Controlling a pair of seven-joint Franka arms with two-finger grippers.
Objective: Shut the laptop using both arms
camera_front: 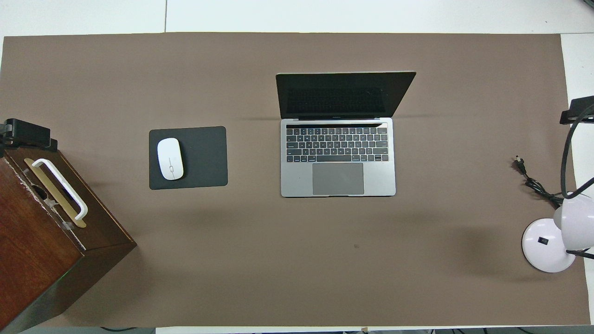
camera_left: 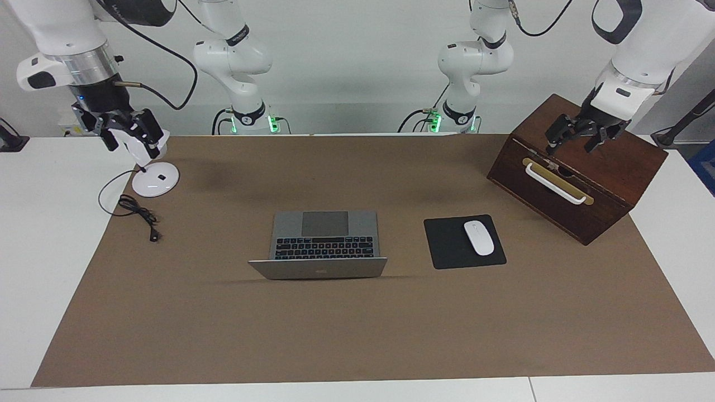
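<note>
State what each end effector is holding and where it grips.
Nothing is held. Left end effector hangs open over the wooden box; right end effector hangs open off to the side of the lamp base.

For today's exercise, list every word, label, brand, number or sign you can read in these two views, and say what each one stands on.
No text can be read in either view.
Laptop: a dark logo mark on the lid, a sign and not words.
Its keys: lettering too small to read.
Strip under the screen: a faint marking, too small to read.
Mouse, mouse pad, wooden box, lamp base: no lettering visible.
</note>
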